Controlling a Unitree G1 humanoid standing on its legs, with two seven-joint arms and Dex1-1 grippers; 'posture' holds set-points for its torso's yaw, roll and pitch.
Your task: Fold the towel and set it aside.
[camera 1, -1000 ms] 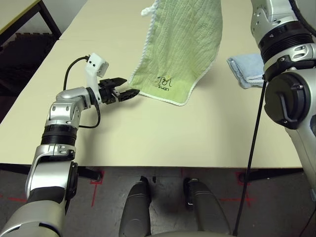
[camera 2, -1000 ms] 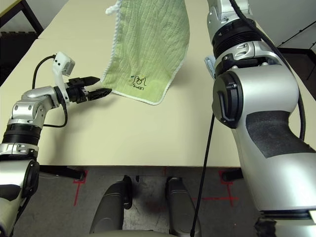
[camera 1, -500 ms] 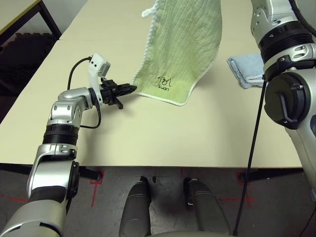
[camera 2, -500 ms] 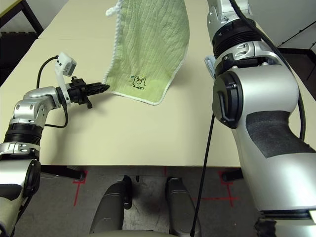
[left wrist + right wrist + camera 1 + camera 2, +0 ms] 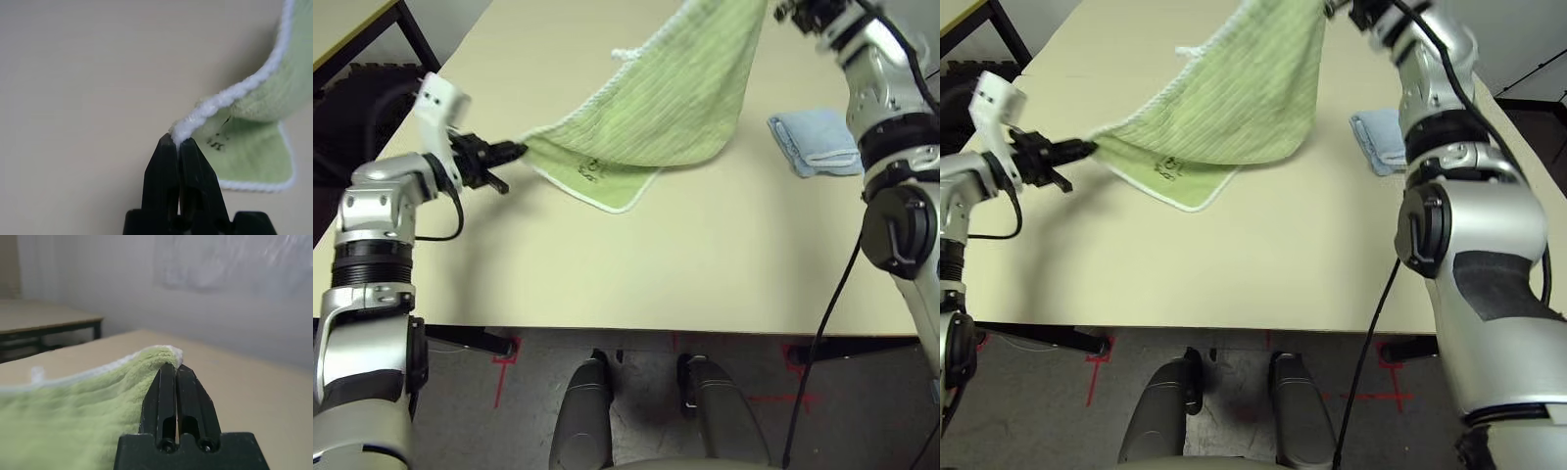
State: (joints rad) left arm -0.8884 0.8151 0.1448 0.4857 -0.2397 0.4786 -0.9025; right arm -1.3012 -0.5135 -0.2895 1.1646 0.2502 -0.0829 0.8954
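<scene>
— Jaws? And what's changed?
— Both pressed together: left gripper [image 5: 177,141] has now pinched the towel [image 5: 656,108] by its white trim, and right gripper [image 5: 176,366] has dropped lower, gripping the far corner.
— Towel's look?
— Light green, stretched slantwise above the table [image 5: 705,255]; its near corner seems to touch mid-table.

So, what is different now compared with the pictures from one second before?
The left gripper closed on the towel's white-trimmed corner and pulled it up and leftward. The right gripper, still shut on the opposite corner, came down, so the towel now stretches between them. The light blue towel stayed put.
</scene>
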